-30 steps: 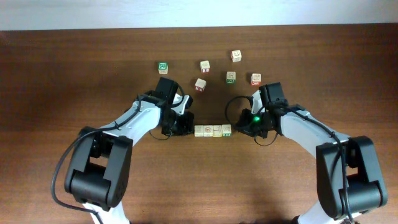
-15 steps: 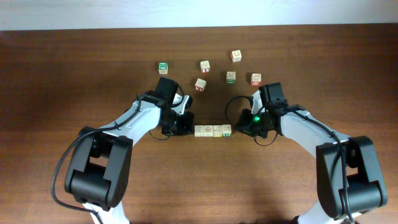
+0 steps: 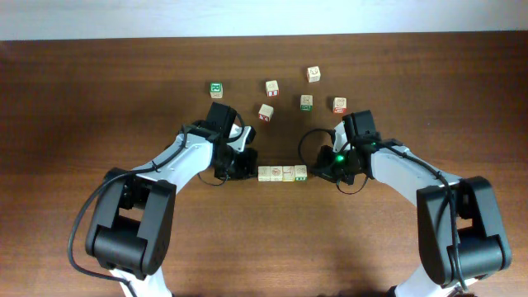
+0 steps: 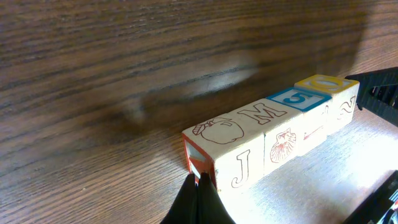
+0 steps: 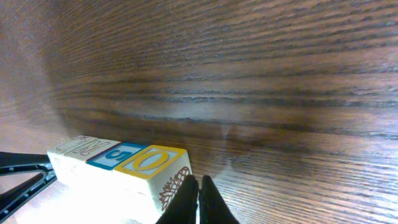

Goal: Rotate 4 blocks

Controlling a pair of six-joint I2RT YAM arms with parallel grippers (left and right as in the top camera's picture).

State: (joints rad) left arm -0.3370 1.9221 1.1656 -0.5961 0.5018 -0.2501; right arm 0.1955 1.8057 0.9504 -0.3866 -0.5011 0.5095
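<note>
Left gripper (image 4: pixel 199 182), right gripper (image 5: pixel 199 185), both closed, bracket 4 blocks (image 3: pixel 282 173).

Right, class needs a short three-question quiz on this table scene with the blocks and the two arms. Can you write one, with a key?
1. True or false: the left gripper and the right gripper are both shut, one at each end of the row of four blocks.
2. How many loose blocks lie on the table beyond the row? A four, B six, C eight.
3. Fill the gap: the blue-framed block shows the digit ___ on top.

Key: 1 true; 2 B; 3 five (5).
</note>
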